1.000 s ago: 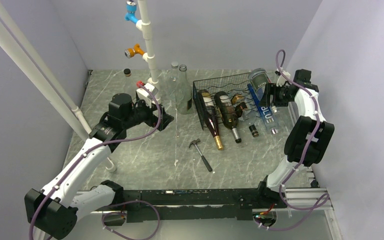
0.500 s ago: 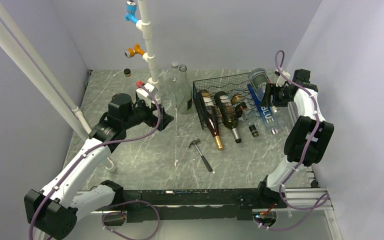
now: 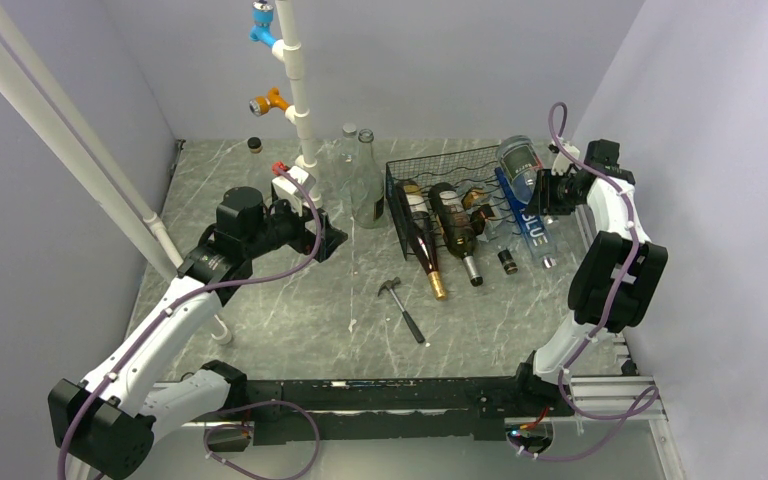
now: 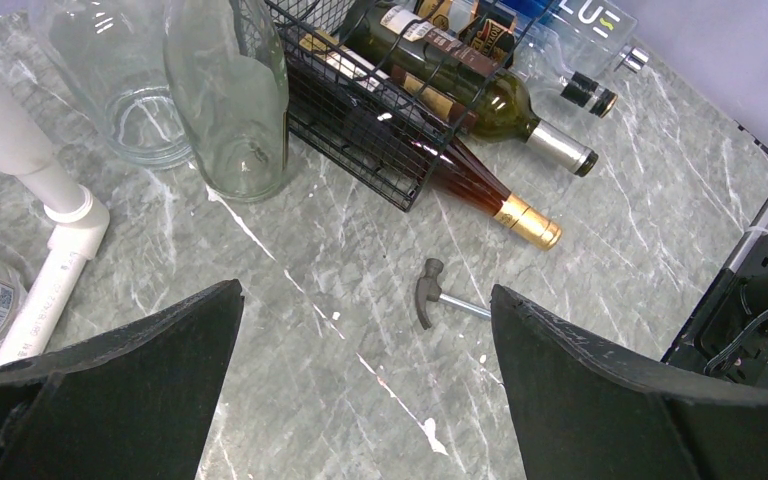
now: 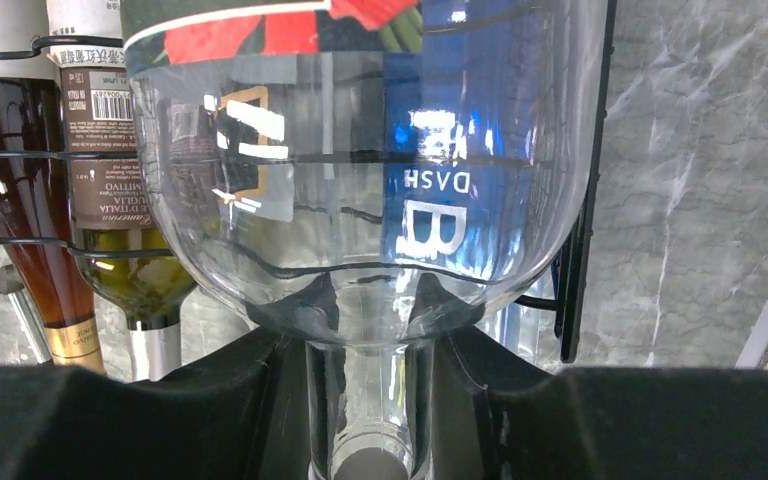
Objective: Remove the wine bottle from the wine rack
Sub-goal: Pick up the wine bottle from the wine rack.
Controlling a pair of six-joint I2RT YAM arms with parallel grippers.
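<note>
The black wire wine rack [image 3: 430, 185] stands at the back right of the table, with dark bottles lying in it. A clear wine bottle [image 3: 513, 157] rests on the rack's right end, base pointing away from the arm. My right gripper [image 3: 548, 190] is shut on its neck. In the right wrist view the clear wine bottle [image 5: 360, 200] fills the frame, its neck pinched in the right gripper [image 5: 370, 405] between both black fingers [image 5: 250, 400]. My left gripper [image 3: 326, 240] hangs open over bare table left of the rack, also open in its own view [image 4: 365, 380].
A blue-lettered clear bottle [image 3: 532, 226] leans along the rack's right side. Two dark bottles [image 3: 425, 245] poke out of the front. A small hammer [image 3: 402, 305] lies in front. Two empty glass bottles [image 3: 368, 185] and a white pipe stand [image 3: 295, 90] are left of the rack.
The right gripper's fingers have closed in onto the clear bottle's neck. The left arm has stayed still.
</note>
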